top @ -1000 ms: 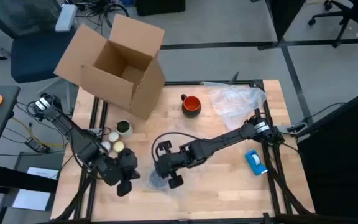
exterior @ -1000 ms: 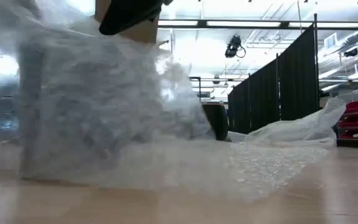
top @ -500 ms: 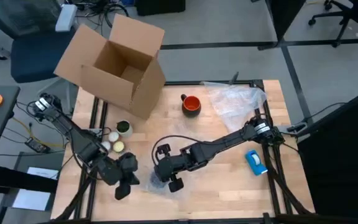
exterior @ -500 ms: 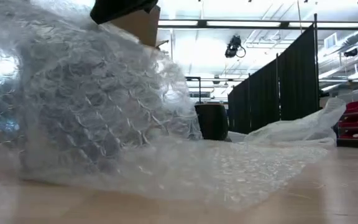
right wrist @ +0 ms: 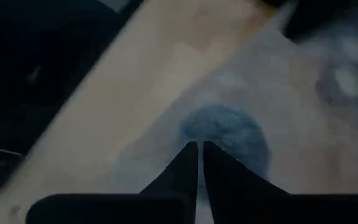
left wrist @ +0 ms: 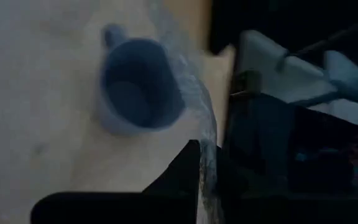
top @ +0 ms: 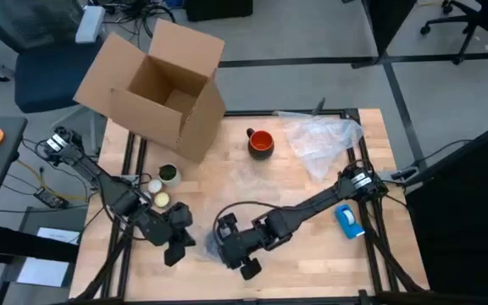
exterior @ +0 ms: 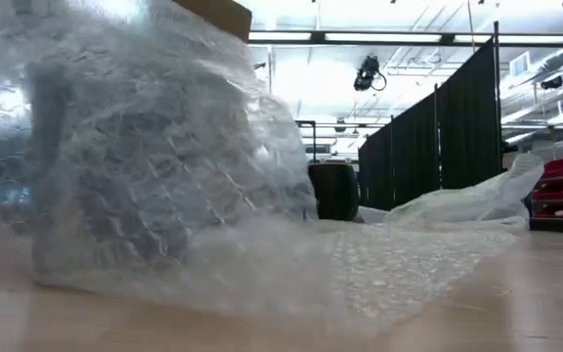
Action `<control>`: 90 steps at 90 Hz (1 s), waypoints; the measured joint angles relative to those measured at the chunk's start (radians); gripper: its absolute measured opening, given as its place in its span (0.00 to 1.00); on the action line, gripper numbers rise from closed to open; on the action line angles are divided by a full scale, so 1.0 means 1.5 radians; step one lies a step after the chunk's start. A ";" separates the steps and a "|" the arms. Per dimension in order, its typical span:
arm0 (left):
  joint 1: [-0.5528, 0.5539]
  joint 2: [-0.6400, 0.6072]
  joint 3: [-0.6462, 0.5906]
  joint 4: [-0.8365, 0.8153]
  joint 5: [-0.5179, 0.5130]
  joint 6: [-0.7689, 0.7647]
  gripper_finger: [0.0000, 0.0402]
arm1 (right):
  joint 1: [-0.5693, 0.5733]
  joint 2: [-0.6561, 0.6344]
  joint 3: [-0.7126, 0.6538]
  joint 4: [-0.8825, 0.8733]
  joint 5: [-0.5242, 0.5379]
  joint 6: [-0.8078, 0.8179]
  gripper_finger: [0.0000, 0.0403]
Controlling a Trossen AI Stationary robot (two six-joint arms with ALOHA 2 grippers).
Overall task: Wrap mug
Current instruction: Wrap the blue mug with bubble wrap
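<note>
— Mug (top: 261,142): where does it stand?

— On the bubble wrap at the near edge, between the two tools. The wrap touches it.

— And the tools?

— Both are low at the near edge, close to the mug, at either side of a sheet of bubble wrap (exterior: 164,176). The left tool (top: 176,247) is pinched closed on the sheet's edge. The right tool (right wrist: 197,149) has its fingers drawn almost together, only a thin slit between them; whether the wrap sits in that slit I cannot tell.

— Anything under the sheet?

— The mug's bluish round shape (right wrist: 225,134) shows right below the right tool. In the low view the wrap rises in a hump, and another mug shows dark behind it.
</note>
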 joint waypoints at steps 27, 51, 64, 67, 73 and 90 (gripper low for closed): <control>0.008 0.000 0.000 0.052 0.021 0.008 0.00 | -0.050 0.000 -0.038 0.035 0.000 0.011 0.00; 0.032 0.000 0.000 0.064 0.006 0.034 0.00 | -0.058 0.000 -0.038 0.061 -0.001 0.012 0.00; 0.043 0.000 -0.001 0.076 0.005 0.051 0.00 | -0.057 0.000 -0.038 0.066 -0.001 0.012 0.00; 0.045 0.000 -0.001 0.082 0.005 0.057 0.00 | -0.057 0.000 -0.038 0.066 -0.001 0.012 0.00; 0.048 0.000 -0.001 0.098 0.004 0.074 0.00 | -0.057 0.000 -0.038 0.068 -0.001 0.012 0.00; 0.048 0.000 -0.001 0.127 -0.041 0.103 0.00 | -0.057 0.000 -0.038 0.079 -0.001 0.015 0.00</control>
